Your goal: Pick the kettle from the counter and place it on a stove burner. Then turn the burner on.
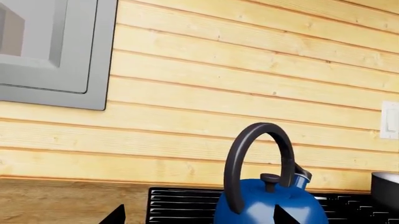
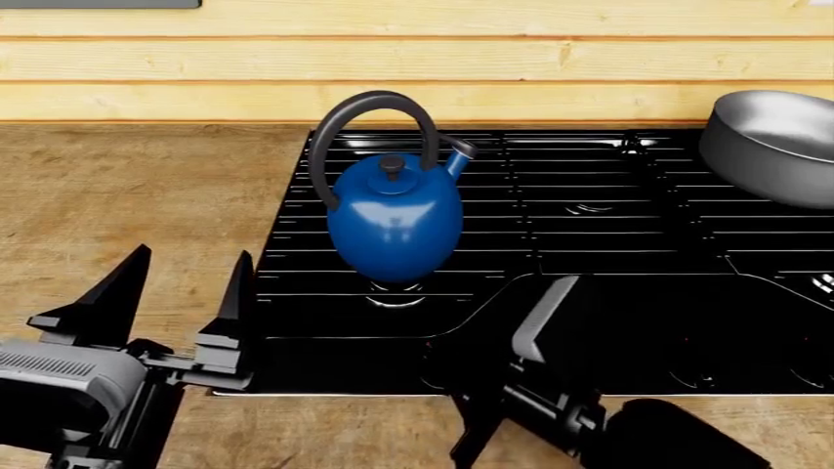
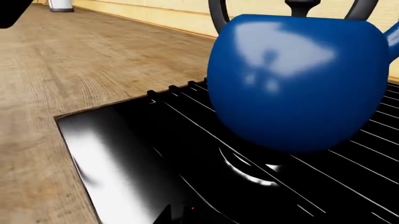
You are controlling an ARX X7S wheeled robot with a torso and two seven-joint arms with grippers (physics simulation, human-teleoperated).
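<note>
the kettle point(image 2: 394, 217) stands upright on the grate bars of the black cooktop point(image 2: 626, 293), over the front-left stove burner point(image 2: 395, 295), spout toward the plank wall point(image 2: 417, 59). the left gripper point(image 2: 180, 293) hangs over the wooden counter point(image 2: 131, 205) just beside the cooktop's left edge — jaws spread and empty. the right gripper point(image 2: 521, 376) sits low at the cooktop's front edge — i cannot tell how its jaws stand. a grey pot point(image 2: 775, 147) rests at the far right.

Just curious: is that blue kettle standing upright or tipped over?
Upright: the kettle sits on the stove grate, its handle arching straight up and lid knob on top.
</note>
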